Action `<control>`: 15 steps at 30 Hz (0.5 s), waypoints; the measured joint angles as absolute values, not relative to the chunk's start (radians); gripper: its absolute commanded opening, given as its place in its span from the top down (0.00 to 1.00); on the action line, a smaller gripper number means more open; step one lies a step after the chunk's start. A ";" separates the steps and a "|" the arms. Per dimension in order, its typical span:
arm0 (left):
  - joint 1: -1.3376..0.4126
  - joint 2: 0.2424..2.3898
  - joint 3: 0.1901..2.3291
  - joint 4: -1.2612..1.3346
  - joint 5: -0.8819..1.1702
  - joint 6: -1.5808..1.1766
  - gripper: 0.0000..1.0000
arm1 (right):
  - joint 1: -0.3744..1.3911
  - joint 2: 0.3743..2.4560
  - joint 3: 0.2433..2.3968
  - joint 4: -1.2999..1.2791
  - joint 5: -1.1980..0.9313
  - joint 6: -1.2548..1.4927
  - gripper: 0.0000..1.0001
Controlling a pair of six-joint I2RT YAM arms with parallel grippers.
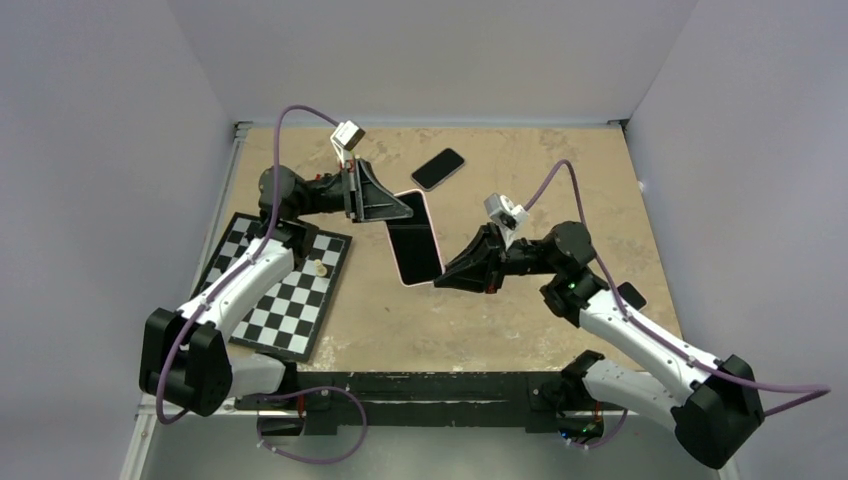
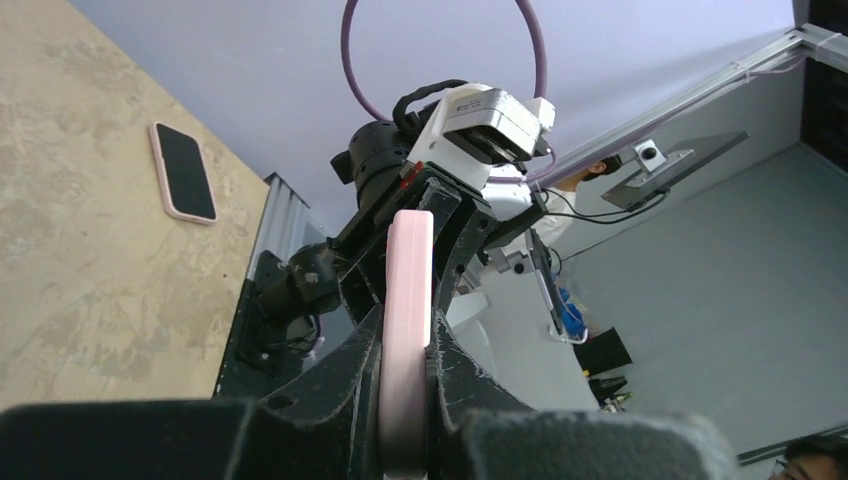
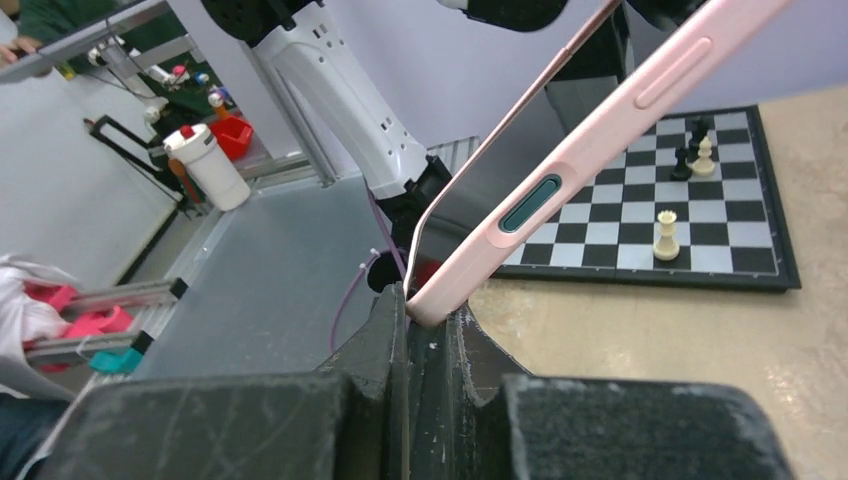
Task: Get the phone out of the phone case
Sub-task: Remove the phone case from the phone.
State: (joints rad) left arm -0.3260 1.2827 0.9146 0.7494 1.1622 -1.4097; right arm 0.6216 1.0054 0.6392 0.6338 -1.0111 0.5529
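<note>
Pale lavender walls close in a tan, mottled table (image 1: 520, 330) with a rough, stained look. Two white-and-black arms reach in from the near edge and meet above its middle.

A black-and-white chessboard (image 1: 285, 300), flat and glossy with a dark border, lies on the left side of the table.

The phone (image 1: 412, 245) sits inside the phone case (image 2: 408, 300) and is held up off the table between the two arms, its dark glass screen facing up in the top view. The case is soft matte pink with rounded corners and a smooth, thick rim that wraps the screen edge.

The left gripper (image 1: 405, 212) is clamped on the far end of the phone case, with its scuffed black fingers (image 2: 350, 390) pressing both faces. The right gripper (image 3: 425, 310) is pinched tight on the near corner of the case, which is wedged between its worn black pads.

A second handset (image 1: 438, 168), dark-faced with a pink edge, lies flat on the table toward the far side, well apart from the held one.

A cream chess piece (image 1: 318, 267) stands on the board's near-centre edge. The right wrist view shows a few more pieces, dark and light, farther back.

On the case's side are a raised pink button strip (image 3: 672, 72) and a dark teal oval button (image 3: 529, 203).
</note>
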 measured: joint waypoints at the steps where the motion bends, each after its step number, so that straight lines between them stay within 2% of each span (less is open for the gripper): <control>1: -0.331 1.283 0.908 0.776 1.159 -1.441 1.00 | 0.624 0.986 0.639 0.628 -1.009 0.532 1.00; 6: -0.350 1.282 0.892 0.832 1.154 -1.510 1.00 | 0.635 0.994 0.641 0.664 -1.048 0.513 1.00; 15: -0.400 1.274 0.888 0.765 1.145 -1.553 1.00 | 0.657 1.061 0.673 0.814 -1.215 0.529 1.00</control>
State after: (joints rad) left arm -0.3996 1.2743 0.8883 0.7654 1.1454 -1.5532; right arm 0.6567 1.0615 0.6727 0.8139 -1.2152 0.5293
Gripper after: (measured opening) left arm 0.181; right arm 0.087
